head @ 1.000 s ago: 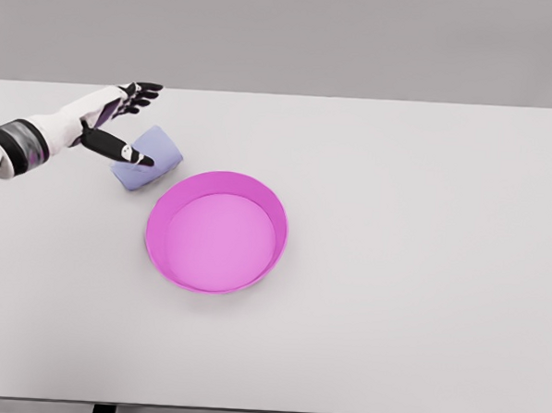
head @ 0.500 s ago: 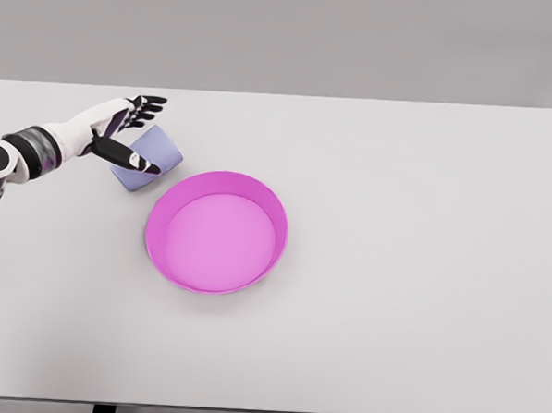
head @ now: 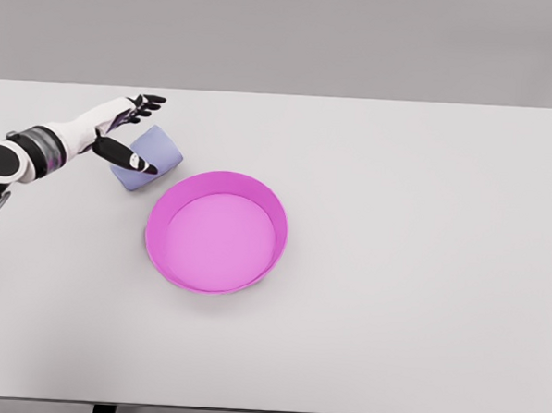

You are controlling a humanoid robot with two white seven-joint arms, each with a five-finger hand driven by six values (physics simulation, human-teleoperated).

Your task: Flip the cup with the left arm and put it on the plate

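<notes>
A pale lavender cup point(head: 154, 156) lies on its side on the white table point(head: 395, 222), just up and left of the plate. The plate point(head: 216, 231) is a magenta round dish with a raised rim, left of the table's middle. My left hand point(head: 132, 125) reaches in from the left edge and sits against the cup's left end. Its thumb lies across the cup's front and the fingers point(head: 148, 101) are spread behind it, not closed round it. The right arm is out of view.
My left hand has slid closer to the cup and the forearm has come a little further in from the left edge. The cup has not turned, staying in place.
</notes>
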